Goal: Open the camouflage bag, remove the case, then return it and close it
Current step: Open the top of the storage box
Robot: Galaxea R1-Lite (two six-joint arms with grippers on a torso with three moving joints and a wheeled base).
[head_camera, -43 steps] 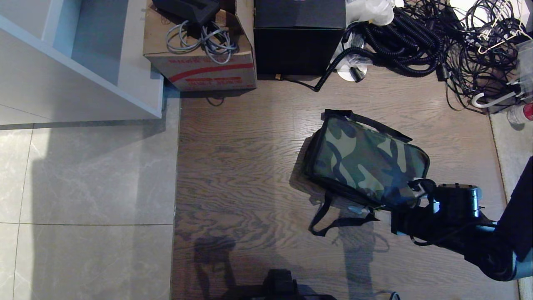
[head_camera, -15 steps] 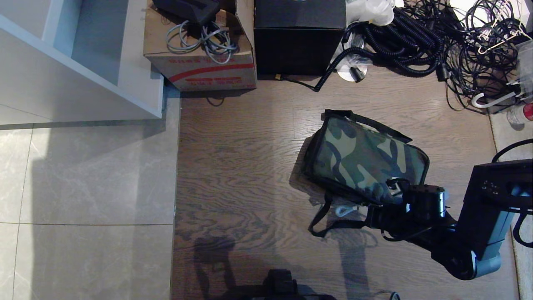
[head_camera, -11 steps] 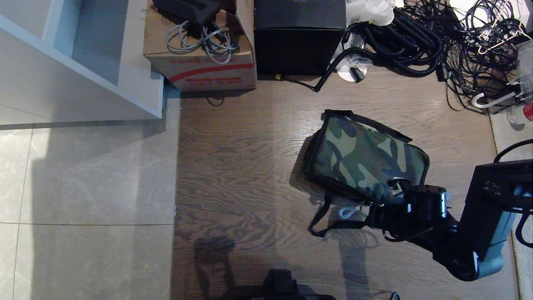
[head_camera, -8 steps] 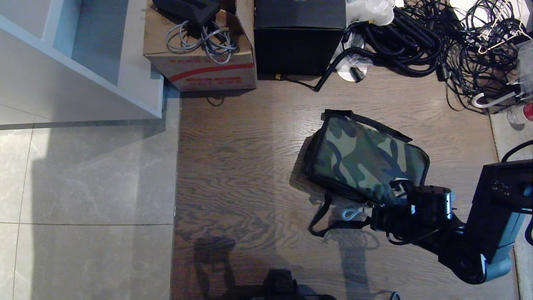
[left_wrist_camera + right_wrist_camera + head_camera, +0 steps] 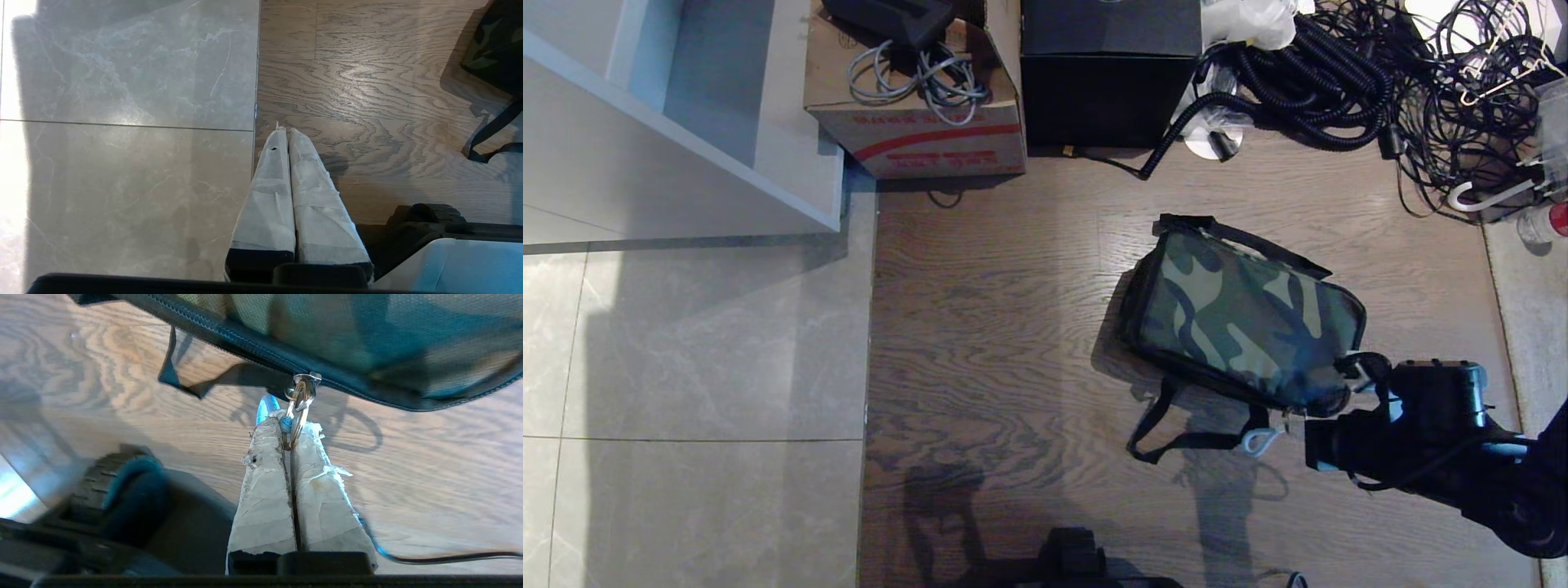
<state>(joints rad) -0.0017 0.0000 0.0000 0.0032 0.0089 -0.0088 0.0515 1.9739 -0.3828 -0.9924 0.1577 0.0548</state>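
The camouflage bag lies zipped on the wood floor, right of centre. My right gripper is at its near side, close to the right corner, shut on the metal zipper ring. In the right wrist view the taped fingers pinch that ring just below the bag's black zipper edge, and a small blue loop hangs beyond the gripper. The left gripper hangs shut and empty over the seam between tile and wood, with the bag's corner far off. The case is out of view.
A loose black strap trails from the bag toward me. At the back stand a cardboard box with cables, a black box and a heap of black cables. A white shelf unit is at the back left.
The right gripper, still shut on the ring, has moved to the right along the bag's near side toward its right corner, and the arm has swung lower. The bag has stayed put.
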